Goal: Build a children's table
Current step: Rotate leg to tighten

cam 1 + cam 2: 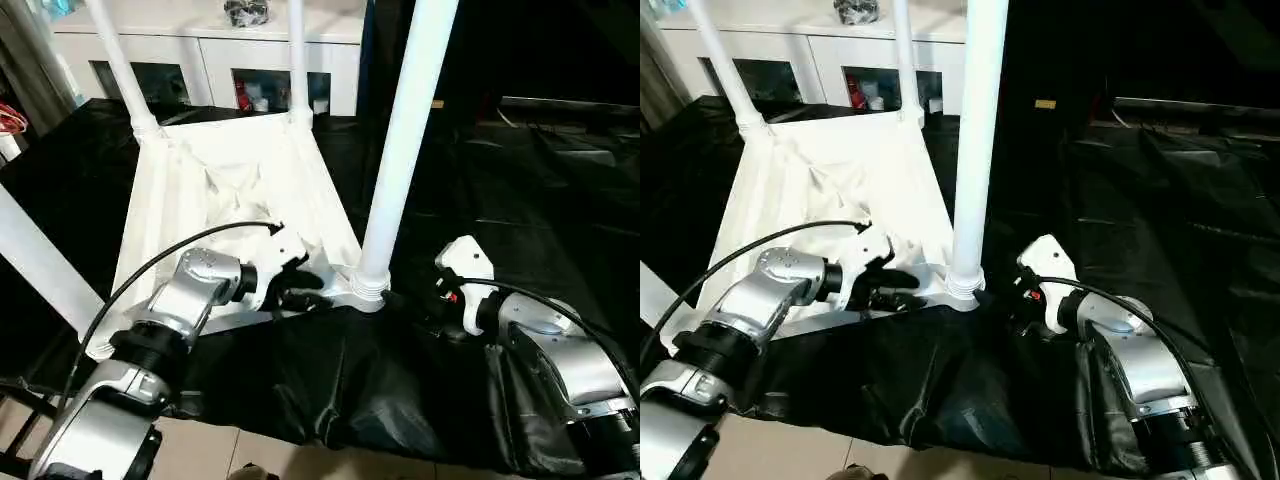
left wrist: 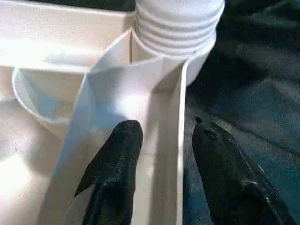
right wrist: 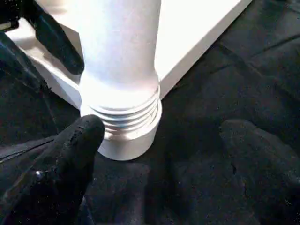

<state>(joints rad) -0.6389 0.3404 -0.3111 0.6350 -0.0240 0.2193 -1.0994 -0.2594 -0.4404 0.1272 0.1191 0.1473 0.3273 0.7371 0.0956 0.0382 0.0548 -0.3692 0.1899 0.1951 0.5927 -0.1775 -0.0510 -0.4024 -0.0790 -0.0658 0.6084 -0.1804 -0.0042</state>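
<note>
Upturned children's table (image 1: 240, 170); left gripper (image 2: 161, 140), fingers parted, straddles its rim wall beside the corner leg (image 1: 405, 130); right gripper (image 3: 159, 140) released, flanking that leg's base

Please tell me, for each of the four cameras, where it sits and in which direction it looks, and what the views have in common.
Left eye view: on the head, looking forward and down at the upturned table top; both silver forearms show.
Right eye view: same scene from slightly beside it.
Left wrist view: along the left gripper, its fingers astride the top's edge wall.
Right wrist view: along the right gripper, facing the near leg.
Shared: the near leg's threaded base in its corner socket.
</note>
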